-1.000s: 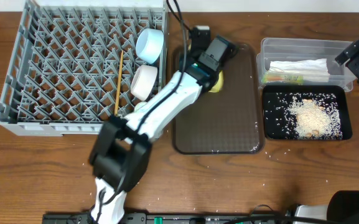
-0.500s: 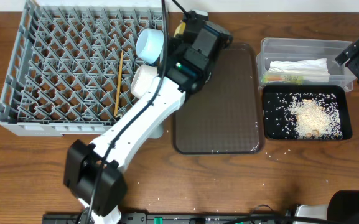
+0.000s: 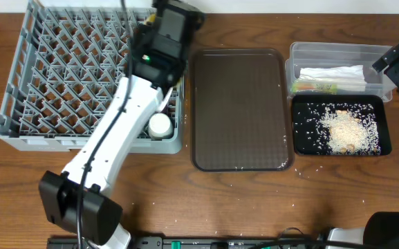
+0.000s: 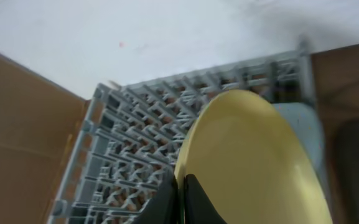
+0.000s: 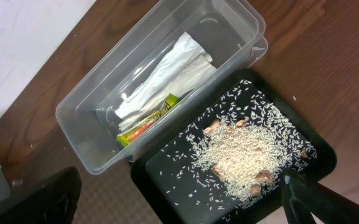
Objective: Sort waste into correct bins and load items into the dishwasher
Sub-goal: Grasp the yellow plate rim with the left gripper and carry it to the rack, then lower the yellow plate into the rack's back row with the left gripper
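We log wooden table point(image 3: 310, 200), white wall point(image 4: 167, 43). One grey dish rack point(image 3: 61, 76); right of it one brown tray point(image 3: 239, 104), clear tub point(image 3: 323, 55), black tray point(image 3: 301, 138). One yellow plate point(image 4: 247, 168) above rack, clamped in left gripper point(image 4: 180, 200); right gripper point(image 5: 179, 186) jaws apart.

1. Look to the left wrist view: the plate point(image 4: 247, 162) is plain yellow and the bowl point(image 4: 303, 124) is light blue
2. At the counter's left end, your dish rack point(image 3: 12, 104) is grey, a lattice of pegs; the cup point(image 3: 160, 125) is white
3. Mid-counter, the serving tray point(image 3: 239, 104) is dull brown, finely textured
4. Near the right edge, the tub point(image 5: 89, 137) is clear, the napkin point(image 5: 167, 68) white, the wrapper point(image 5: 145, 121) orange and green
5. The black tray point(image 5: 160, 186) is speckled with whitish rice point(image 5: 238, 158)
6. Your counter point(image 3: 254, 207) is brown wood grain
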Available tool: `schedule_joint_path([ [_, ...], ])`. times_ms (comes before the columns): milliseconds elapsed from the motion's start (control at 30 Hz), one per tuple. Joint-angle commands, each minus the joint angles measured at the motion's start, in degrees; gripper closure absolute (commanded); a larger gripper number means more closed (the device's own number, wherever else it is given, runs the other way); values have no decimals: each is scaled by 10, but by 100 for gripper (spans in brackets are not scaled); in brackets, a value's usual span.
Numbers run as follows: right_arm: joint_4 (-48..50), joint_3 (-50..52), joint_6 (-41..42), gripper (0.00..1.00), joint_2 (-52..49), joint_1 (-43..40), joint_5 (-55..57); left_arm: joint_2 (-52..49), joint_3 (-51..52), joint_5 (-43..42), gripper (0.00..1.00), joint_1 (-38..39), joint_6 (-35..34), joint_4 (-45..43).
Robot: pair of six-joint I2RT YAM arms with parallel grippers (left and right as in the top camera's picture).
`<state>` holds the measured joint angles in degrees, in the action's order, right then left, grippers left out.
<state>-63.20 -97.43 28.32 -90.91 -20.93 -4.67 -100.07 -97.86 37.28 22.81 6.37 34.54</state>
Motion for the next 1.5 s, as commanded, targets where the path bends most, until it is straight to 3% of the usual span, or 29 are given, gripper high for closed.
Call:
schedule_joint_path([
  [0, -1, -1, 8, 1, -2, -1, 1, 13, 1, -41, 93, -42, 29, 2],
  [200, -1, -1, 8, 1, -2, -1, 1, 15, 1, -160, 93, -113, 31, 4],
  [567, -1, -1, 8, 1, -2, -1, 1, 15, 2, -262, 92, -165, 16, 54],
  [633, -1, -1, 8, 1, -2, -1, 1, 13, 2, -291, 83, -170, -25, 71],
  [733, -1, -1, 8, 1, -2, -1, 1, 3, 2, -355, 59, -183, -52, 90],
  [933, 0, -1, 8, 1, -2, -1, 1, -24, 2, -427, 37, -236, -102, 107],
  [1167, -1, -1, 8, 1, -2, -1, 1, -61, 2, -580, 35, -321, -168, 123],
  [1467, -1, -1, 8, 1, -2, -1, 1, -140, 2, -583, 35, -355, -218, 97],
])
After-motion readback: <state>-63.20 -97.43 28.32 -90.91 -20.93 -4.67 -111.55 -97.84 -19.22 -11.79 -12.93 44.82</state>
